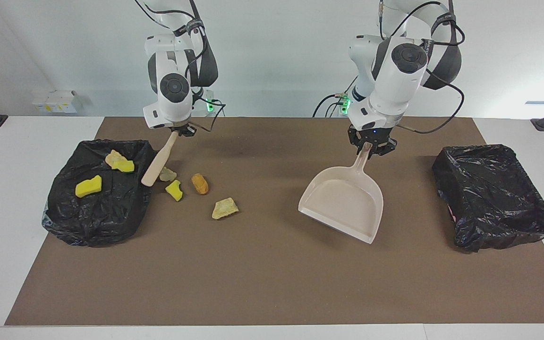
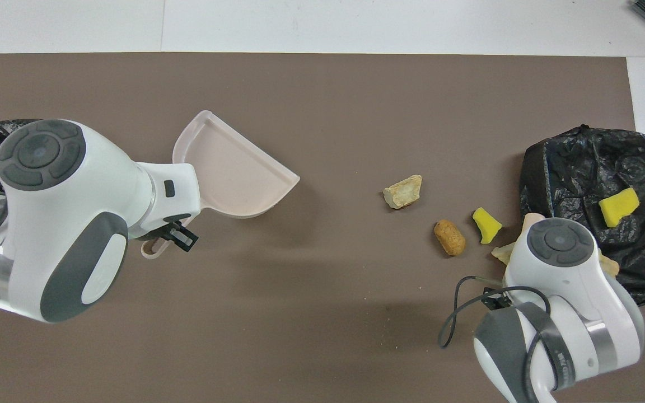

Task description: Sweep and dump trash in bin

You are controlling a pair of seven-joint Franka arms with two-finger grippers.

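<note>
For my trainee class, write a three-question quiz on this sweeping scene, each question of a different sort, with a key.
1. True or false: the dustpan already holds trash.
2. How many scraps lie loose on the brown mat, outside both bins?
3. Which gripper holds the wooden brush handle? A) left gripper B) right gripper

Key: 1 false, the pan is bare. 2 four: a tan chunk, an orange-brown lump, a yellow bit, a pale chunk. 3 B.

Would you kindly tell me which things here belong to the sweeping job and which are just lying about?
Job: beige plastic dustpan in left tool; pale wooden stick in right tool; yellow, tan and orange scraps; two black bag-lined bins.
Lying about: small white box by the wall.
</note>
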